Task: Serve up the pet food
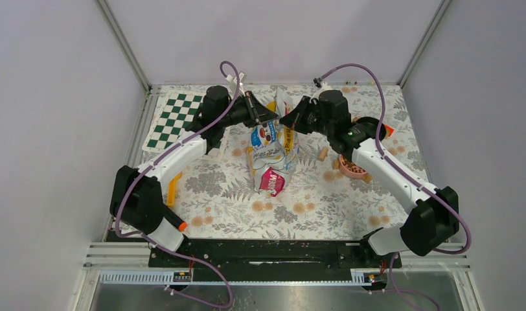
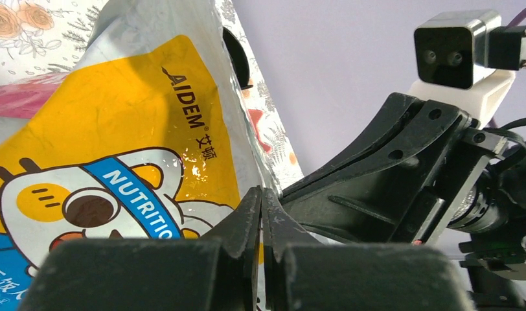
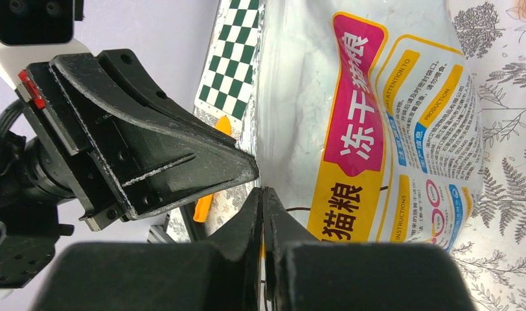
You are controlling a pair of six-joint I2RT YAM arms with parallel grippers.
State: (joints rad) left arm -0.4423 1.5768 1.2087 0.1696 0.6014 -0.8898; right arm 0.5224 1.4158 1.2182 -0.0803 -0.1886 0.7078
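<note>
The yellow and silver pet food bag [image 1: 271, 155] with the cartoon cat stands upright mid-table. My left gripper [image 1: 271, 116] and right gripper [image 1: 284, 120] meet at its top edge from either side. In the left wrist view the left gripper [image 2: 261, 201] is shut on the bag's [image 2: 118, 142] top edge. In the right wrist view the right gripper [image 3: 261, 201] is shut on the bag's [image 3: 377, 116] edge too. A pink bowl [image 1: 355, 170] sits to the right, partly under the right arm. Brown kibble shows in the bowl.
A green checkered mat [image 1: 174, 120] lies at the back left. An orange tool [image 1: 171, 189] lies by the left arm. Tan cork-like pieces [image 1: 322, 154] are scattered near the bowl. Walls close in the table on three sides.
</note>
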